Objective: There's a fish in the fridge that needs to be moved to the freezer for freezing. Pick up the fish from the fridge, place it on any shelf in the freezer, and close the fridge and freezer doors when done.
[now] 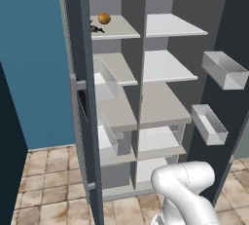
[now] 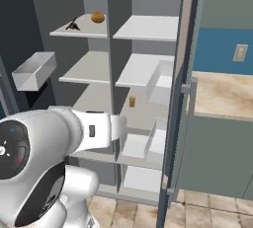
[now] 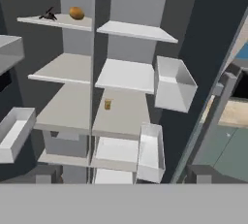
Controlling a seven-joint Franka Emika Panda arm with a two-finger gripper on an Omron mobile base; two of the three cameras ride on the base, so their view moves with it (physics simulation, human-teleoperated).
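Lying on the top left shelf (image 3: 58,22) beside an orange ball (image 3: 76,12), the fish (image 3: 48,14) is judged light and slippery; mid-body grasping is advised. The hand is spread, empty.

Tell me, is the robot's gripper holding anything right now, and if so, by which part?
Nothing is held. The fish lies on the top left shelf beside the orange ball, far ahead of the hand camera.

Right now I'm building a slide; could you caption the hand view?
Open two-door unit: small dark grey fish beside round orange-brown ball on top-left pale grey shelf.
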